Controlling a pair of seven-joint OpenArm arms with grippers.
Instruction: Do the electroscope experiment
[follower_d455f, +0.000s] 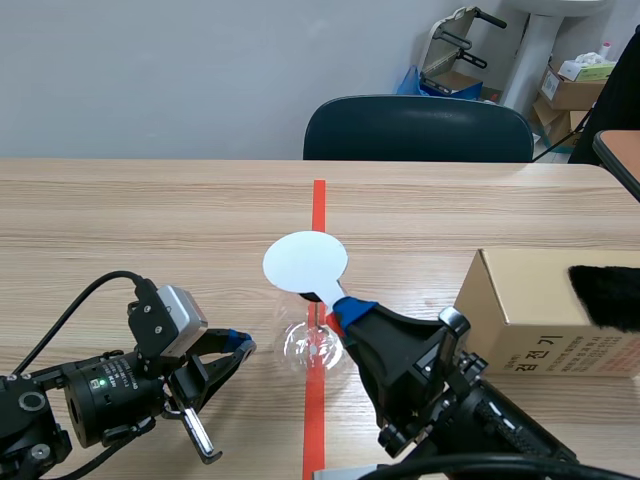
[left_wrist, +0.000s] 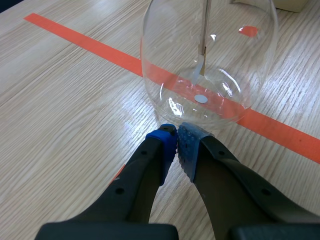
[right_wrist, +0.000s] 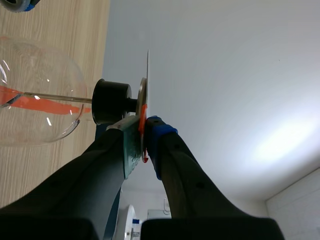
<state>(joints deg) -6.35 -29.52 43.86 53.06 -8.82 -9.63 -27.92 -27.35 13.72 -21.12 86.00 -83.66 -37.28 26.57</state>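
Note:
The electroscope is a clear glass flask (follower_d455f: 313, 347) standing on the red tape line, with a metal disc (follower_d455f: 305, 263) on top. In the right wrist view the disc (right_wrist: 148, 75) shows edge-on above a black stopper (right_wrist: 112, 101) and the flask (right_wrist: 35, 95). My right gripper (follower_d455f: 345, 308) is shut on the handle of a white paddle, and a small orange-red piece shows between the pads. My left gripper (left_wrist: 176, 136) is shut on nothing, its blue tips a little to the left of the flask (left_wrist: 210, 65). A metal rod (left_wrist: 204, 35) hangs inside the flask.
A cardboard box (follower_d455f: 530, 315) stands at the right with a black furry cloth (follower_d455f: 606, 296) on it. A dark chair (follower_d455f: 415, 130) is behind the table's far edge. The red tape line (follower_d455f: 318, 205) runs down the middle.

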